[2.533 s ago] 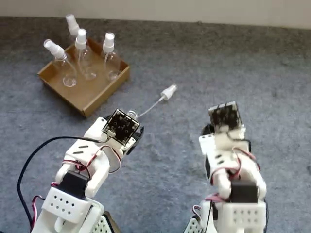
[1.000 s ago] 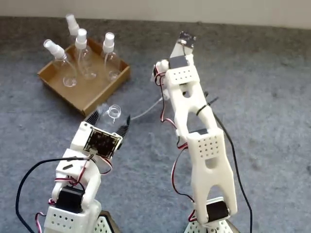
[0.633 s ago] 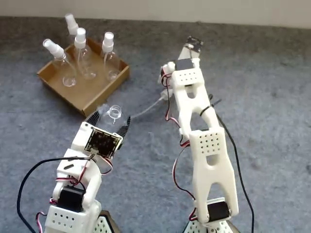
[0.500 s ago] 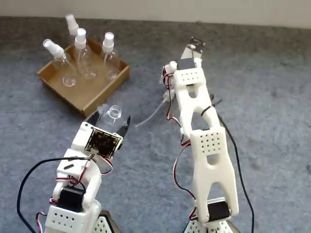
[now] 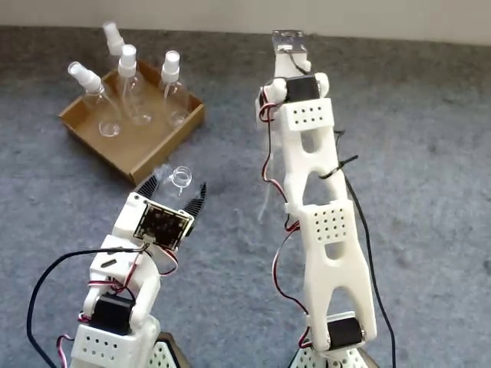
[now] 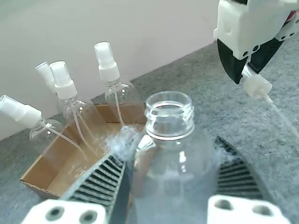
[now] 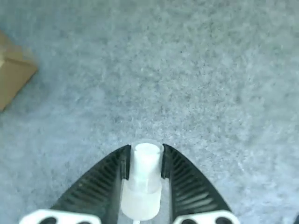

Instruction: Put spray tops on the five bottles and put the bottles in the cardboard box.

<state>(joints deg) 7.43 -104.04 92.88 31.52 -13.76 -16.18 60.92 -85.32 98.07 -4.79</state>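
The right arm has swung up and out toward 12 o'clock in the high view, lifting the white plastic spray top point(image 7: 142, 184) off the grey carpet point(image 5: 430, 192). Its thin clear dip tube point(image 5: 265, 205), which lay stretched on the carpet half a second ago, now dangles in the air. The left arm has not shifted over the last second.

The right gripper point(image 7: 145, 154) is closed on the head of the spray top, one black jaw on each side. The left gripper point(image 5: 176, 185) is clamped on the clear plastic bottle point(image 6: 169, 140), held upright with its threaded neck open, at about 9 o'clock from the table's middle.

At 10 o'clock sits the shallow brown cardboard box point(image 5: 173, 142), with four capped bottles point(image 5: 136, 100) standing or leaning in it. Four of the five look finished. What seems left is seating the top on this last bottle and moving it into the box.

The left wrist view gives the height relation: the spray top hangs lower than the open neck and off to one side, not yet over it. The high view gives the layout instead, with the box at 11 o'clock from the held bottle.
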